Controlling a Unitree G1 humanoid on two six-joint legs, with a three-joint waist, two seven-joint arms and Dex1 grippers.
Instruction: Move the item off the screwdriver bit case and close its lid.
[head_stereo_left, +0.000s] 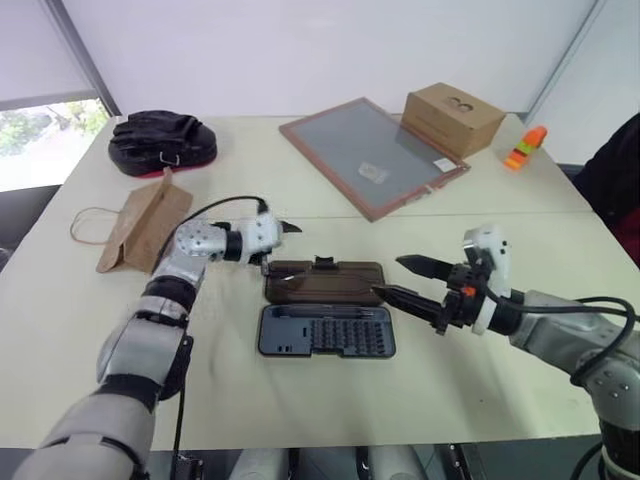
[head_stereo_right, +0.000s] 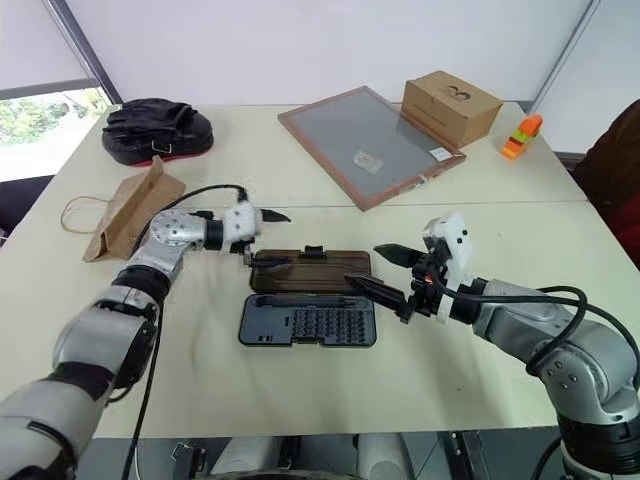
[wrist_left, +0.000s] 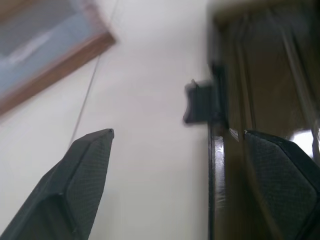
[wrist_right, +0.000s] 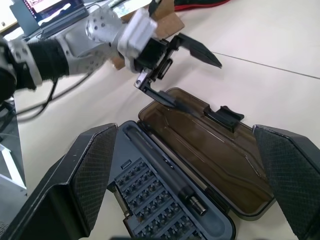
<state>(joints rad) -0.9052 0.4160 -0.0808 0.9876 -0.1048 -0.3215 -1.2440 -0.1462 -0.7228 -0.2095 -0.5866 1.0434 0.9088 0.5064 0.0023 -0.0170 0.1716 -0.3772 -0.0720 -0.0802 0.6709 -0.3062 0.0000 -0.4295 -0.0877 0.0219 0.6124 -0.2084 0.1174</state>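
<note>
In the middle of the head-camera frame, the bit case (head_stereo_left: 327, 332) lies open on the table (head_stereo_left: 300, 400), its brown lid (head_stereo_left: 324, 282) folded flat behind it with the latch tab (head_stereo_left: 324, 263) on the far edge. The paper bag (head_stereo_left: 143, 222) sits at the left of the frame, well apart from the case, so the clearing looks done and only the closing remains. The left gripper (head_stereo_left: 276, 246) is spread wide at the lid's left end, one finger low at the lid's edge, holding nothing. The right gripper (head_stereo_left: 408, 281) hangs open and empty just right of the case. The risk: pushing up at one corner could twist the lid or slide the light case across the table instead of swinging it, and a lid dropped unlatched may spring back.
</note>
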